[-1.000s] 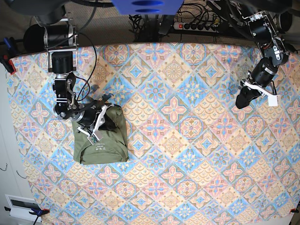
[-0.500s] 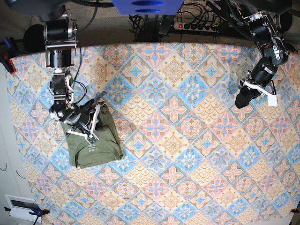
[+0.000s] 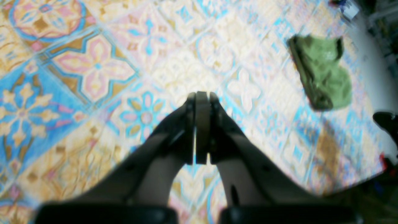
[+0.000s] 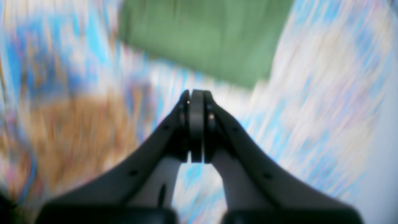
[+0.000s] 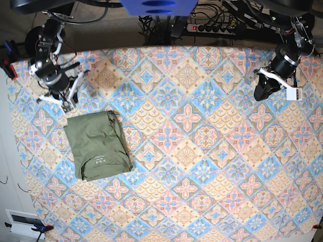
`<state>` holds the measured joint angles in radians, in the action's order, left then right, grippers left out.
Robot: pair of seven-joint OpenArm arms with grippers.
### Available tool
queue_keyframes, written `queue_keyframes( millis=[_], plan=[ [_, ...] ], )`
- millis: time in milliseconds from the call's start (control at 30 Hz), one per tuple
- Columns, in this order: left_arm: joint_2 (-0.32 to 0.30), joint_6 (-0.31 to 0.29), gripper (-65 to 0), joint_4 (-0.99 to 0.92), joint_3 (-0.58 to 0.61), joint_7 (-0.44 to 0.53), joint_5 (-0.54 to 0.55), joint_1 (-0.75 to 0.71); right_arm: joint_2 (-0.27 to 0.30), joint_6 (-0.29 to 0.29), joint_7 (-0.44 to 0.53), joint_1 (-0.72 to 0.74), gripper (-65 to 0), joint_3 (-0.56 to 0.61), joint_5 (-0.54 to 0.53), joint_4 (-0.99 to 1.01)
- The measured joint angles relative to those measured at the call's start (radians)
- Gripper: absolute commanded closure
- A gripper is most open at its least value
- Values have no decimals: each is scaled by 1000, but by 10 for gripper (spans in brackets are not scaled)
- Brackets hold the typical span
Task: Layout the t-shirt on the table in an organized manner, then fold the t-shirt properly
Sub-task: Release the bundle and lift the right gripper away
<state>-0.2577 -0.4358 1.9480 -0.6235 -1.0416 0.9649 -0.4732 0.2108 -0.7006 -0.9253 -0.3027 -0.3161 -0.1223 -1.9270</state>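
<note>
The olive-green t-shirt [image 5: 98, 146] lies folded into a compact rectangle on the left part of the table [image 5: 202, 151], label side up. My right gripper [image 5: 63, 101] hovers just beyond the shirt's far edge, clear of it. In the right wrist view, which is motion-blurred, this gripper [image 4: 196, 93] is shut and empty with the t-shirt [image 4: 202, 37] ahead of it. My left gripper [image 5: 260, 94] is at the table's far right corner. Its wrist view shows the gripper [image 3: 202, 96] shut on nothing above the patterned cloth, with the t-shirt [image 3: 323, 71] far off.
A power strip [image 5: 212, 27] and cables lie behind the table's far edge. Clamps hold the cloth at the left edge [image 5: 7, 65]. A white device [image 5: 22, 222] sits on the floor at the lower left.
My right gripper has left the t-shirt and pulled back toward the far left corner. The shirt slid a little left and turned slightly. My left arm has drawn back a bit.
</note>
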Motion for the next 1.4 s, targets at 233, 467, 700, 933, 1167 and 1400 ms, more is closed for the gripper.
queue_keyframes(
  millis=[233,467,700,933,1167,1400],
  plan=[
    [2,3,0,10,-37,-2,-19,-90,6,5,27,-20,0,-82,-153,27],
    [5,3,0,11,-37,-6,-18,-140,-6,0,-37,76,0,33,-21,219],
    [0,3,0,11,-38,5,-15,-156,-7,-3,36,186,0,100,-35,375],
    [8,3,0,11,-39,3,-17,-155,8,13,66,285,0,100,-40,480],
    [7,-1,0,14,-39,-6,-15,-161,-44,13,96,272,0,95,-43,491],
    [3,2,0,14,-39,-2,-16,-156,-95,15,104,272,0,93,-43,490]
  ],
)
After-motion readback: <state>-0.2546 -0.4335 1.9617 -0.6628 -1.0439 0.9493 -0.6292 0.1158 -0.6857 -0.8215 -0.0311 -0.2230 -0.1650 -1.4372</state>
